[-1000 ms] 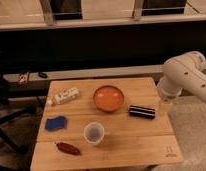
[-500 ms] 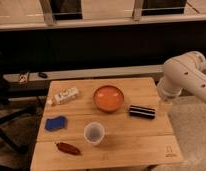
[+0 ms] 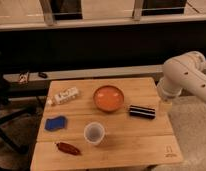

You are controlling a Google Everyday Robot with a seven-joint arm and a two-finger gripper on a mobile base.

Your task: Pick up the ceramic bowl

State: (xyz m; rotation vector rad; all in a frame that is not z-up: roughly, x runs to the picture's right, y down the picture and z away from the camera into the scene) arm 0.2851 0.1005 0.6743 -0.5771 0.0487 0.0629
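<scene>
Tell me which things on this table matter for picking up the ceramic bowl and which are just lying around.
For the job:
ceramic bowl, orange, near the middle of the table
gripper, at the table's right edge, apart from the bowl

Just lying about:
white cup
black block
blue pad
red item
white packet

Ceramic bowl [image 3: 108, 98] on table [image 3: 146, 145] centre-back, carton [image 3: 65, 95] left of it, box [image 3: 142, 111] right, cup [image 3: 94, 133] before it, gripper [image 3: 166, 106] at table's right edge.
</scene>
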